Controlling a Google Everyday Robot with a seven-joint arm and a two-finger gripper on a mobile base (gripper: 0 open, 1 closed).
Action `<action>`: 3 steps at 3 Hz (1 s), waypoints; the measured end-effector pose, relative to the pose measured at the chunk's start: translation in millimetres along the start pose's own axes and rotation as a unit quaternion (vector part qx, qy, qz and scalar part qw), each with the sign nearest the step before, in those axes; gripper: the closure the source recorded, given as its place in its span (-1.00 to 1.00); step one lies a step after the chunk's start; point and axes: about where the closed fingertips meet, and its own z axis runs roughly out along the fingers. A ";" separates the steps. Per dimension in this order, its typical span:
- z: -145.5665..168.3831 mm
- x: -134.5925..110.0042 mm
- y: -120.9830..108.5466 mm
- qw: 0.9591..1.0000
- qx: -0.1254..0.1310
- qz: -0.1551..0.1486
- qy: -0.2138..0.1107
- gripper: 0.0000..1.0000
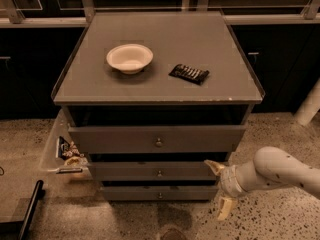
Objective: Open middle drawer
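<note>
**The open two-finger gripper (220,188) hung at the right end of the grey cabinet (240,96), level with the wide, shallow grey middle drawer (125,172).**

The middle drawer sat closed between the taller grey top drawer front (115,140), which stood slightly out, and the shortest grey bottom drawer front (130,193). Its long axis ran left to right across the view, with the small round metal knob (159,173) at its centre. The cream fingers were spread well apart, one above the other and holding nothing. The upper fingertip (214,166) lay over the front's right end, though contact could not be told. The knob lay to the gripper's left and a little above its midpoint, so the next move looked to be a sideways reach along the front, then a pull outward.
</note>
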 end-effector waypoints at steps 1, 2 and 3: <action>45.0 22.7 -13.7 1.000 0.010 0.005 -0.004 -1.00; 91.4 45.3 -51.7 0.999 0.032 -0.004 -0.017 -1.00; 92.8 44.7 -52.2 0.999 0.032 -0.005 -0.018 -1.00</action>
